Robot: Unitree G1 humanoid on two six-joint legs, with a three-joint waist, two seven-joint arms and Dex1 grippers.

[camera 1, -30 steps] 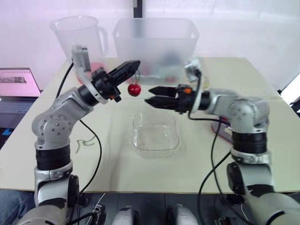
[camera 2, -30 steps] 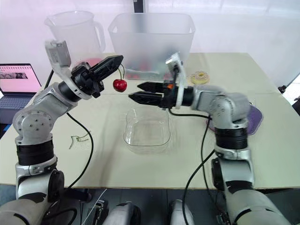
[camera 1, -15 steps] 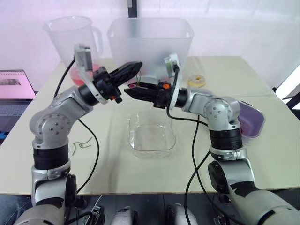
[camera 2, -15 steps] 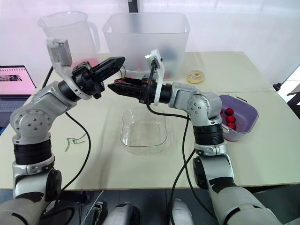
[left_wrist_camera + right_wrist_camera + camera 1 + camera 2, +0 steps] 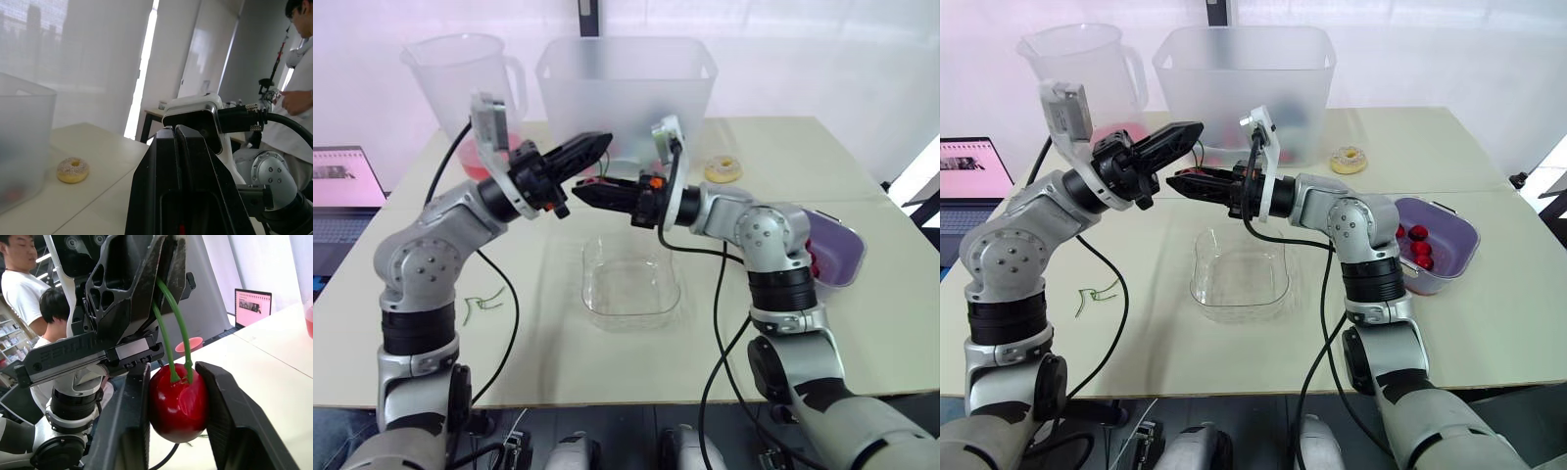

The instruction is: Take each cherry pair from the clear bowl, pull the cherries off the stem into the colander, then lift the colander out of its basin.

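Right wrist view shows the right gripper (image 5: pixel 582 192) pinching a red cherry (image 5: pixel 177 401) between its two fingers, while the left gripper (image 5: pixel 595 147) is clenched on the green stem (image 5: pixel 171 328). Both meet above the clear bowl (image 5: pixel 631 294), toward its far side. The purple colander (image 5: pixel 1449 235) sits to the right of the bowl.

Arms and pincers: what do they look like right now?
The left arm and right arm are silver-grey with rounded joint housings and black bands. A loose black cable trails each. Each wrist carries a white camera module. The left pincer and right pincer have tapered black fingers; an orange mark sits at the right one's base.
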